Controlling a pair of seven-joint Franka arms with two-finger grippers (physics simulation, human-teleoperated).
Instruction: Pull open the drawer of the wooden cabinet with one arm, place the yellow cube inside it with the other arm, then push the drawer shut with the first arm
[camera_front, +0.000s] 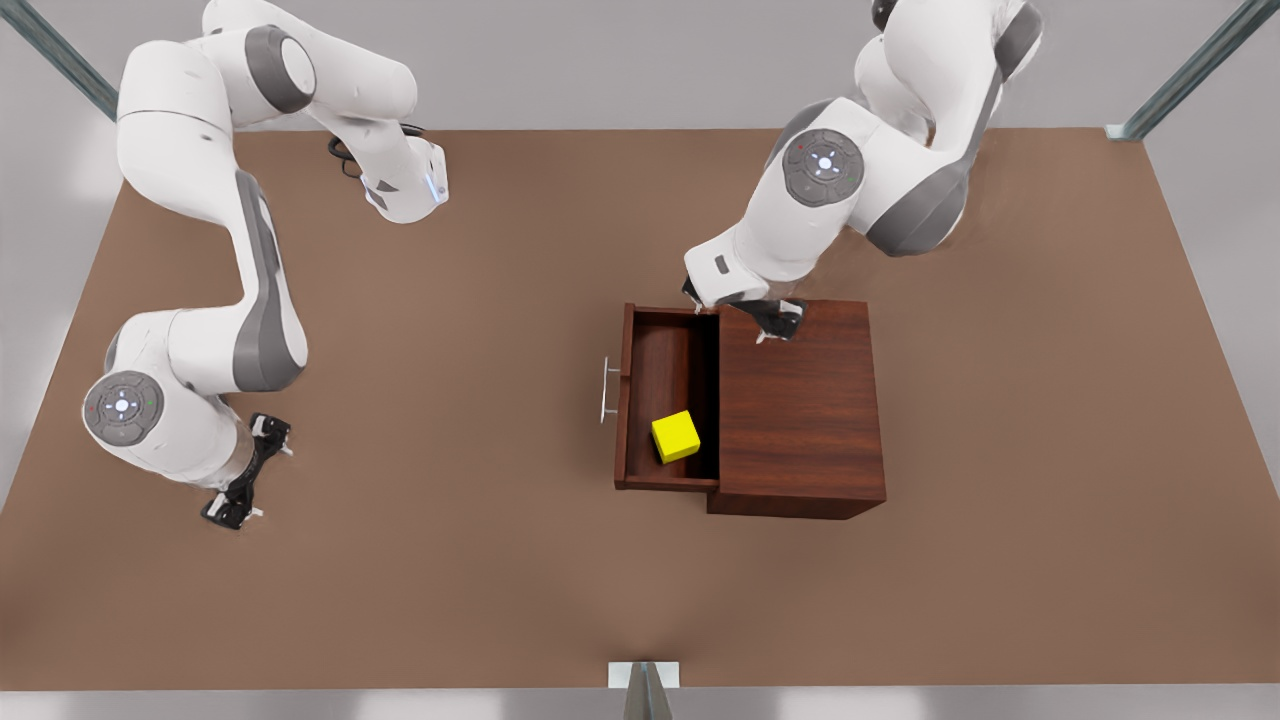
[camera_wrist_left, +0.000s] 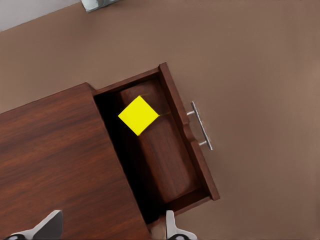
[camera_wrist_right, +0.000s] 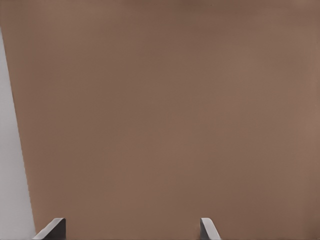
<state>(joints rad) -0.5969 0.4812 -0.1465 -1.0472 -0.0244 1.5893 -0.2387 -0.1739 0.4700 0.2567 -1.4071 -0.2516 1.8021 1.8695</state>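
The wooden cabinet (camera_front: 800, 400) (camera_wrist_left: 50, 150) stands right of the table's middle in the front view. Its drawer (camera_front: 660, 360) (camera_wrist_left: 167, 160) is pulled out toward the front view's left, silver handle (camera_front: 607, 390) (camera_wrist_left: 201, 126) leading. The yellow cube (camera_front: 675, 437) (camera_wrist_left: 138, 115) lies on the drawer floor, near the end closest to the camera. My left gripper (camera_front: 745, 312) (camera_wrist_left: 110, 230) hovers open above the cabinet's far edge beside the drawer, holding nothing. My right gripper (camera_front: 250, 470) (camera_wrist_right: 130, 230) waits open over bare table at the front view's far left.
The brown table (camera_front: 450, 500) spreads wide around the cabinet. Metal frame posts (camera_front: 1180, 75) stand at the far corners, and a bracket (camera_front: 644, 680) sits at the near edge. A pale strip of floor (camera_wrist_right: 10, 175) borders the table in the right wrist view.
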